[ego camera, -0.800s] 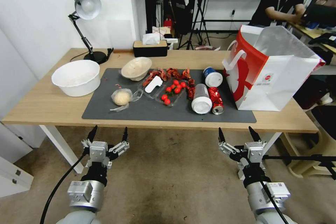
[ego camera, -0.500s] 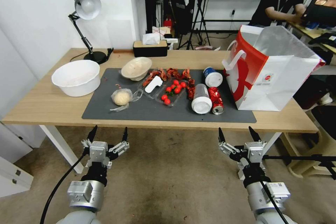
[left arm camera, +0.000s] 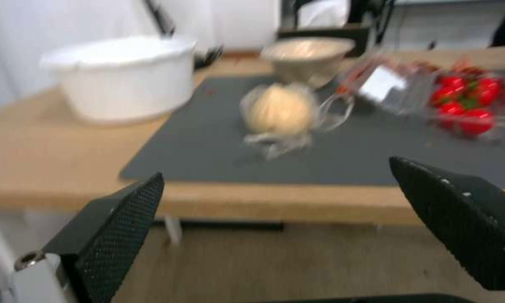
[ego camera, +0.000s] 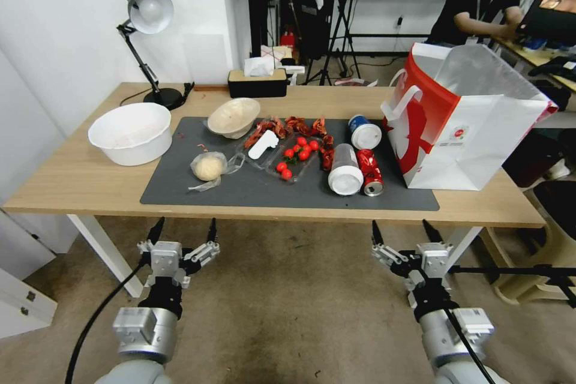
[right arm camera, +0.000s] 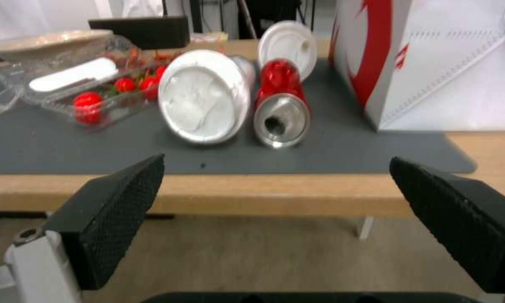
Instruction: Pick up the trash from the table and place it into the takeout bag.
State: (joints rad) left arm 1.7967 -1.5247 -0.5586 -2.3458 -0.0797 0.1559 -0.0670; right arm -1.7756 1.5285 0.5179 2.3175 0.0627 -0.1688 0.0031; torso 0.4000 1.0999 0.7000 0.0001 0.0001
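Observation:
On the table's [ego camera: 72,183] dark grey mat [ego camera: 240,189] lies the trash: a beige bowl [ego camera: 233,116], a clear bag with a pale lump [ego camera: 208,166] [left arm camera: 279,110], a clear cup with a white lid [ego camera: 345,170] [right arm camera: 203,95], a crushed red can [ego camera: 369,171] [right arm camera: 280,110] and a blue-white cup [ego camera: 363,131] [right arm camera: 287,43]. The takeout bag [ego camera: 465,117] [right arm camera: 448,63] stands open at the table's right end. My left gripper [ego camera: 183,230] and right gripper [ego camera: 401,231] hang open below the table's front edge, holding nothing.
A large white bowl [ego camera: 131,132] sits at the left, beside a black desk lamp [ego camera: 147,12]. A clear tray of cherry tomatoes [ego camera: 294,156] and red scraps [ego camera: 282,126] lie mid-mat. A tissue box [ego camera: 258,83] stands at the back edge.
Both grippers have shifted slightly, sitting a little lower in the head view. Nothing on the table has moved.

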